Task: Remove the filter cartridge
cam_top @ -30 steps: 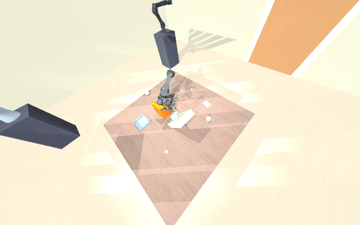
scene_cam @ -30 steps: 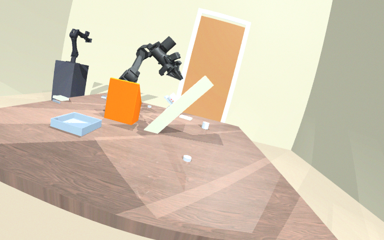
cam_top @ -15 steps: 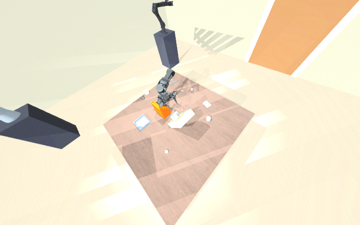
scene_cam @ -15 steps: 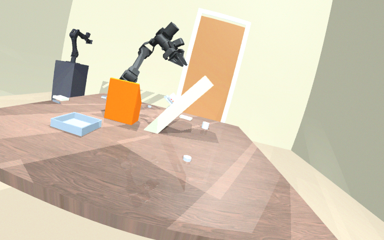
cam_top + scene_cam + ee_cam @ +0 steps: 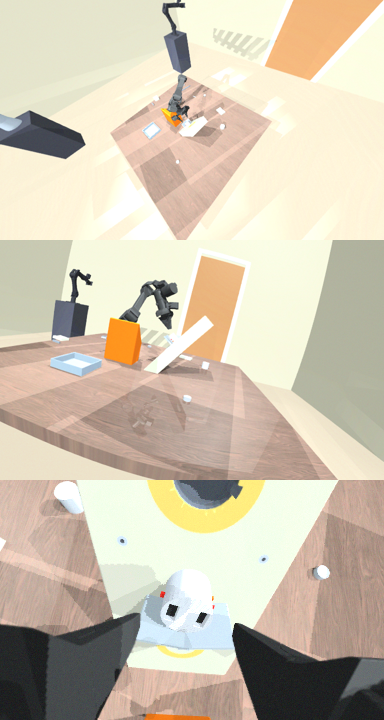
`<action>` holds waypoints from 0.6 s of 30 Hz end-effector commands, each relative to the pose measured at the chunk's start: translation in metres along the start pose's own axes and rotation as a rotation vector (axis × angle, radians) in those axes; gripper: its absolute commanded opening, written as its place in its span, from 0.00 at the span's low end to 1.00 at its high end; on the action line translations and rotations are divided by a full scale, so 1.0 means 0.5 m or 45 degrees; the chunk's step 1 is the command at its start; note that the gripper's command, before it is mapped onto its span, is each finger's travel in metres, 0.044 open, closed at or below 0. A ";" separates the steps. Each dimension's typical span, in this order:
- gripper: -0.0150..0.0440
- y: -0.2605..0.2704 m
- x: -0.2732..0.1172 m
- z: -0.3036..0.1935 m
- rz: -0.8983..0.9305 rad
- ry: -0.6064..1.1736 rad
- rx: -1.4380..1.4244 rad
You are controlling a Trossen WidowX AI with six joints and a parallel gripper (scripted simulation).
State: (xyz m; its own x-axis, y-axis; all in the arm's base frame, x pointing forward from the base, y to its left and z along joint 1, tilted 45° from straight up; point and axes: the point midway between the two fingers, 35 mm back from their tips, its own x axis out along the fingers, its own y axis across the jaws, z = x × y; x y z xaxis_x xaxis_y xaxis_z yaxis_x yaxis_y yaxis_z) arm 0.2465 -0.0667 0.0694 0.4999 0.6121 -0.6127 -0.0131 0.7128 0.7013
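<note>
Pincer (image 5: 181, 118) (image 5: 169, 327) (image 5: 187, 624) open | cartridge (image 5: 187, 602) out of panel (image 5: 195, 550), on ledge (image 5: 215, 632)

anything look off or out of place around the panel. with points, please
yes, the filter cartridge (image 5: 188, 123) (image 5: 173, 338) (image 5: 187, 597) is out of its yellow-ringed socket (image 5: 192, 123) (image 5: 205, 524), over the pale blue ledge (image 5: 167, 339) (image 5: 220, 636) low on the panel (image 5: 198, 126) (image 5: 184, 344) (image 5: 195, 550). It looks odd because the socket gapes open above it.
</note>
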 end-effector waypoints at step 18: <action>0.77 -0.003 0.070 -0.006 0.000 0.016 0.005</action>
State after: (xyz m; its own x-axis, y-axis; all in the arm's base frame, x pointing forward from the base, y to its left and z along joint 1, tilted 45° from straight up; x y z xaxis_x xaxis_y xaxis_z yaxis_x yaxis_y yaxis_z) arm 0.2608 -0.0488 0.0509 0.4957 0.6129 -0.6154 -0.0181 0.7157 0.6982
